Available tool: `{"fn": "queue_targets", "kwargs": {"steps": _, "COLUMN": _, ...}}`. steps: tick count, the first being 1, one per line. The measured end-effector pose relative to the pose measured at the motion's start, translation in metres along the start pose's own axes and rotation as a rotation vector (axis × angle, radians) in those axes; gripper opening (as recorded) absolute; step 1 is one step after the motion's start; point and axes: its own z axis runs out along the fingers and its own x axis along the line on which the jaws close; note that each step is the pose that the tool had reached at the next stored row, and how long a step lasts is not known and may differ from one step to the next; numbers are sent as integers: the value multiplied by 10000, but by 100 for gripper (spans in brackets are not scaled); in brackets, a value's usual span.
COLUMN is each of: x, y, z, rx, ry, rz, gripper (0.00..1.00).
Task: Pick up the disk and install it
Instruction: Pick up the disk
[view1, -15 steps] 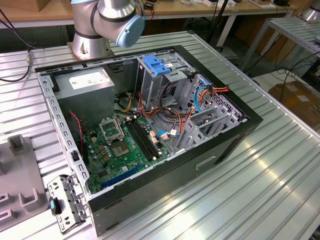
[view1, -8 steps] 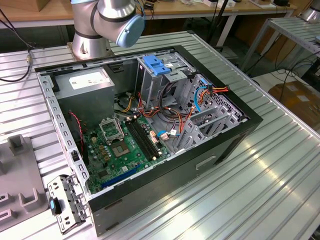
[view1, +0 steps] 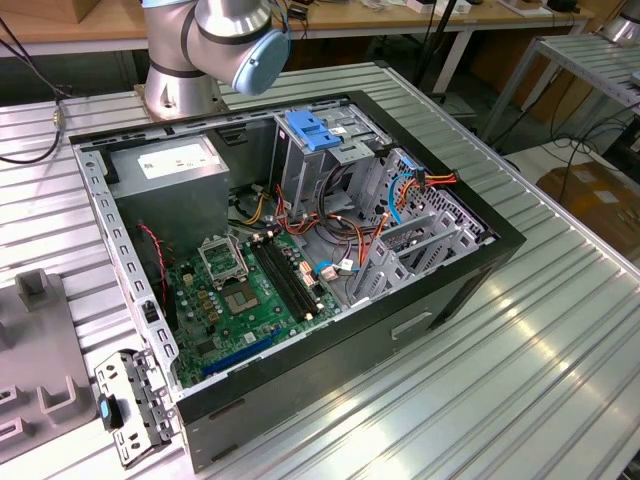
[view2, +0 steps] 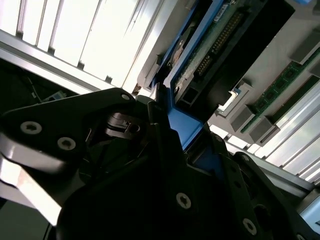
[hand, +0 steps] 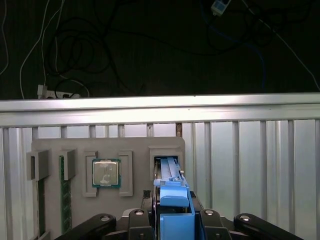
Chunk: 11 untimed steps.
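The disk (hand: 173, 196) shows edge-on in the first wrist view, its blue side rail towards the camera. My gripper (hand: 172, 222) is shut on it, one black finger on each side. The disk's far end stands at the rectangular slot (hand: 167, 153) of a grey holder plate (hand: 135, 145); I cannot tell whether it still sits in the slot. In the second wrist view the disk's (view2: 207, 47) green circuit board and blue rail run out from between the fingers of the gripper (view2: 172, 132). The open computer case (view1: 420, 320) lies on the table in the exterior view.
The holder plate also carries a processor chip (hand: 106, 173) and memory sticks (hand: 65, 200). In the exterior view a blue bracket (view1: 311, 131) tops the case's drive cage, and the arm's base (view1: 180, 80) stands behind the case. A grey plate (view1: 35, 360) lies at the exterior view's left.
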Motion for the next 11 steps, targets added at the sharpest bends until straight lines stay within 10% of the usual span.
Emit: {"fn": "queue_targets", "kwargs": {"steps": 11, "x": 0, "y": 1, "z": -11, "rx": 0, "ry": 0, "rz": 38, "gripper": 37}}
